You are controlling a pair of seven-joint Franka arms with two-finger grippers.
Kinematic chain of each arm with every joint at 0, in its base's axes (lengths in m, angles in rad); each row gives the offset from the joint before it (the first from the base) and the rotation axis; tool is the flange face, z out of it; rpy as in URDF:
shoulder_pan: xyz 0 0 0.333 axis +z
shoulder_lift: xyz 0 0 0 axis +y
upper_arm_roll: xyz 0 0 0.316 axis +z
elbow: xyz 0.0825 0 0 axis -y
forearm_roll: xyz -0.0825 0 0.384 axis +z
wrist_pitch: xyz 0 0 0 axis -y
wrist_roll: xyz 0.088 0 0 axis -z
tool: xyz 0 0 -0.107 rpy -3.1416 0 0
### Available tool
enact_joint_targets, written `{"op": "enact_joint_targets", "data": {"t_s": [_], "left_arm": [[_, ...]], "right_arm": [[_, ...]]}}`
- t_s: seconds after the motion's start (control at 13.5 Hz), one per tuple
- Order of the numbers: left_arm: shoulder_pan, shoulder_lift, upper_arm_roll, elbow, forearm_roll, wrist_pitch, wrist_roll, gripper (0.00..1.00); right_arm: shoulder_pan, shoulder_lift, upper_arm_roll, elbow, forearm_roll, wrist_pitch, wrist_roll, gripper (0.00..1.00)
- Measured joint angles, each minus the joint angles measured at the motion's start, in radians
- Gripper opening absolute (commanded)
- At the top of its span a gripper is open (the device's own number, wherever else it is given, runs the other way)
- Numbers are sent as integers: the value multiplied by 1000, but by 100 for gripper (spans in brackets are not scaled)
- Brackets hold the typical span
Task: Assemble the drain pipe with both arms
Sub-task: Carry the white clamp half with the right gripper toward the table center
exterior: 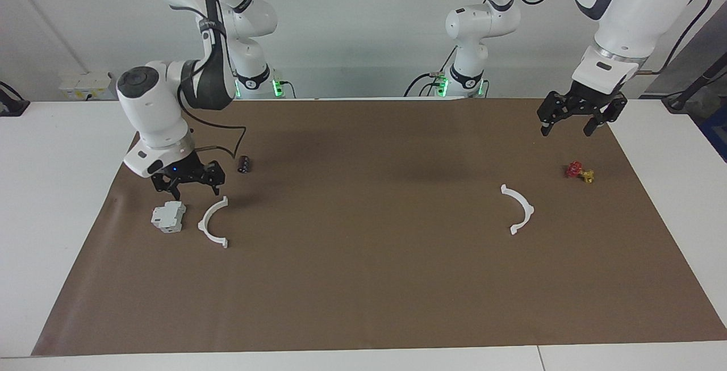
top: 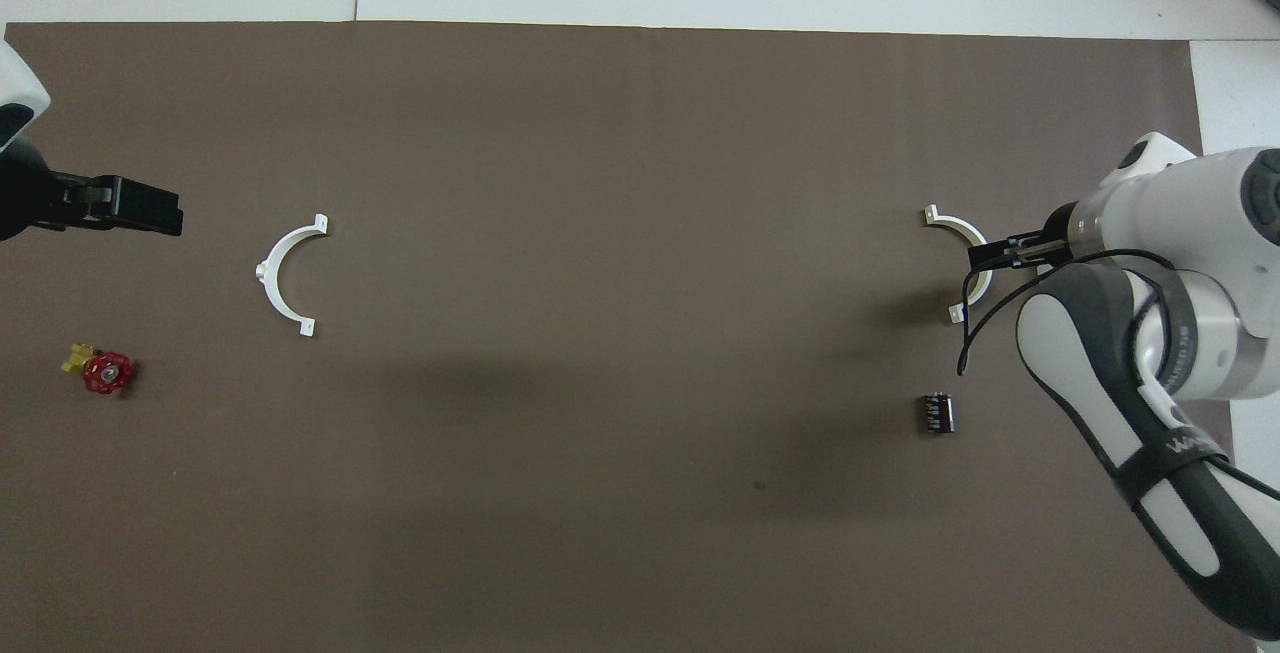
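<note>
- Grabbing the wrong part is the big risk imo: the right gripper [exterior: 190, 184], fingers spread and holding nothing, hangs at the facing view's left, just above the gap between the grey block [exterior: 168, 216] and the nearby half-ring [exterior: 213, 222], so a sloppy descent could clip the block.
- Left gripper [exterior: 573, 116], upper right, fingers spread too, waits well apart from its half-ring [exterior: 519, 209].
- Red valve [exterior: 579, 171] could distract it.
</note>
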Motion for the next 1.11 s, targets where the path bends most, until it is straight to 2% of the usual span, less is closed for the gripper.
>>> {"op": "enact_joint_targets", "data": {"t_s": [0.22, 0.37, 0.81, 0.89, 0.96, 1.11], "left_arm": [[0, 0, 0, 0, 0, 0, 0, 100], [0, 0, 0, 0, 0, 0, 0, 100], [0, 0, 0, 0, 0, 1, 0, 100], [0, 0, 1, 0, 0, 1, 0, 100], [0, 0, 1, 0, 0, 1, 0, 100], [0, 0, 1, 0, 0, 0, 0, 100]], "right_arm": [[-28, 96, -1, 2, 104, 102, -191, 100], [-38, 123, -1, 3, 110, 120, -241, 100], [-51, 151, -2, 1, 112, 125, -322, 75], [-51, 152, -2, 0, 112, 125, -322, 68], [-51, 153, -2, 0, 112, 125, -322, 54], [-52, 157, -2, -1, 112, 127, -323, 0]]}}
